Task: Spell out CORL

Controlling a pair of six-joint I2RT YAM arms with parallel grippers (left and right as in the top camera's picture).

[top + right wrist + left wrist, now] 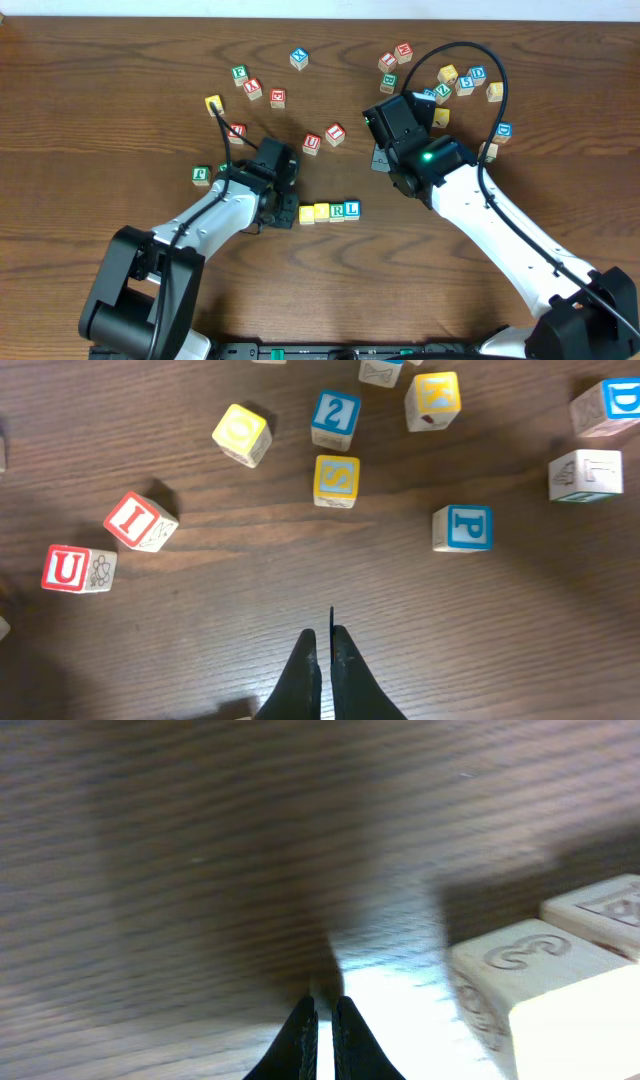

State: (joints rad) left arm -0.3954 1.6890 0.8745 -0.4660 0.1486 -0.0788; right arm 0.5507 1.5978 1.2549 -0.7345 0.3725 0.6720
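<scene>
Four cubes lie in a row near the table's middle front: a yellow cube (307,214), a second yellow cube (322,211), the green cube with a white R (337,210) and the blue cube with a white L (352,209). The yellow cubes' letters are too small to read. My left gripper (285,211) is shut and empty, low over the table just left of the row. In the left wrist view its tips (325,1008) are beside the nearest cube (520,970). My right gripper (325,632) is shut and empty, high over bare wood.
Loose cubes lie around: a red U (312,143) and a red I (335,132) behind the row, a cluster at the back right (460,80), a green cube (201,175), a yellow one (213,103) and a blue one (299,58) on the left.
</scene>
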